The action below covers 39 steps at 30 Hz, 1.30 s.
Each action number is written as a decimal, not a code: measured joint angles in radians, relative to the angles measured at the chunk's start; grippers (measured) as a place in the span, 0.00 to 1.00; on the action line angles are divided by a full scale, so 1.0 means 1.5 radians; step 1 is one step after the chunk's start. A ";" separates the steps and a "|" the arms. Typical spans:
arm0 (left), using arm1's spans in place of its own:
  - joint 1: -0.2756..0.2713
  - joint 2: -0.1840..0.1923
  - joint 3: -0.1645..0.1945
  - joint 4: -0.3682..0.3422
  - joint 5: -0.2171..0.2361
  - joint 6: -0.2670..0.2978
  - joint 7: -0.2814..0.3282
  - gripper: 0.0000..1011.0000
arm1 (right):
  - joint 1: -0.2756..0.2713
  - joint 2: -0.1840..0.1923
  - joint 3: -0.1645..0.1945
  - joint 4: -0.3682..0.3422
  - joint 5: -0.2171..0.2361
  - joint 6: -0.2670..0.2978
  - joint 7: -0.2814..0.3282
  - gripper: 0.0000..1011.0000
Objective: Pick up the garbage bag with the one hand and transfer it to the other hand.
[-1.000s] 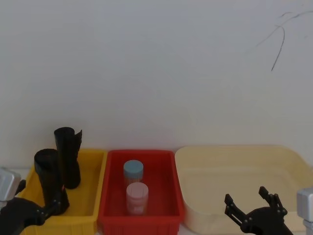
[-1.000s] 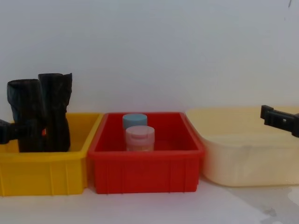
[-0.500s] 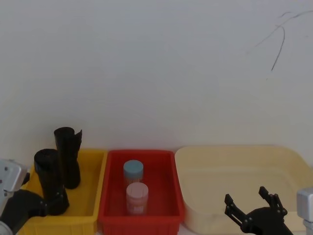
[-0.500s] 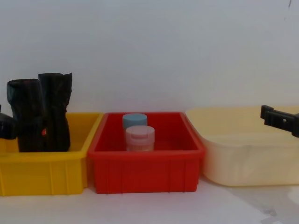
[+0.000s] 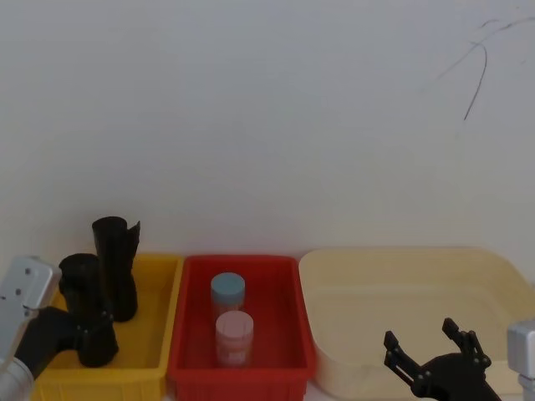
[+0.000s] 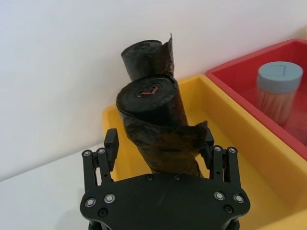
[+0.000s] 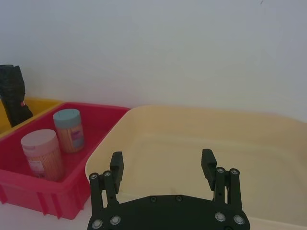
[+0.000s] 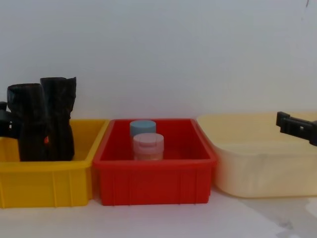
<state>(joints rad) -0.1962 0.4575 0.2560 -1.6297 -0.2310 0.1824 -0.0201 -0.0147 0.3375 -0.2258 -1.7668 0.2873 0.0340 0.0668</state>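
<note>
Black rolls: two. One garbage bag [image 5: 86, 311], one roll with loose flap [image 5: 115, 267].
Jars: two. One blue-lidded jar [image 5: 227, 292], one pink-lidded jar [image 5: 234, 336].
Containers on worktop [image 8: 148, 220]: three. One yellow bin [image 5: 159, 334], one red bin [image 5: 289, 334], one cream tub [image 5: 401, 292].
My grippers: two. One left gripper [image 6: 159, 138], one right gripper [image 7: 163, 165].

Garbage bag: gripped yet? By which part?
Not held. Left end effector is open, straddling the middle of the garbage bag in the yellow bin; right end effector open, empty.
</note>
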 joint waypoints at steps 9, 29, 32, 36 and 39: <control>-0.019 -0.008 0.006 0.015 0.021 0.008 0.012 0.99 | 0.000 0.000 0.000 0.000 0.000 0.000 0.000 0.99; -0.033 -0.014 0.010 0.026 0.036 0.015 0.022 0.60 | 0.000 0.000 0.000 0.000 0.000 0.000 0.000 0.99; -0.034 -0.014 0.010 0.027 0.037 0.015 0.022 0.57 | 0.000 0.000 0.000 0.000 0.000 0.000 0.000 0.99; -0.034 -0.014 0.010 0.026 0.037 0.015 0.021 0.55 | 0.000 0.000 0.000 0.000 0.000 0.000 0.000 0.99; -0.032 -0.013 0.008 0.022 0.037 0.015 0.017 0.54 | 0.000 0.000 0.000 0.000 0.000 0.000 0.000 0.99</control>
<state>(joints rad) -0.2441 0.4384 0.2686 -1.5973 -0.1756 0.2055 0.0054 -0.0146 0.3375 -0.2258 -1.7668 0.2873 0.0340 0.0667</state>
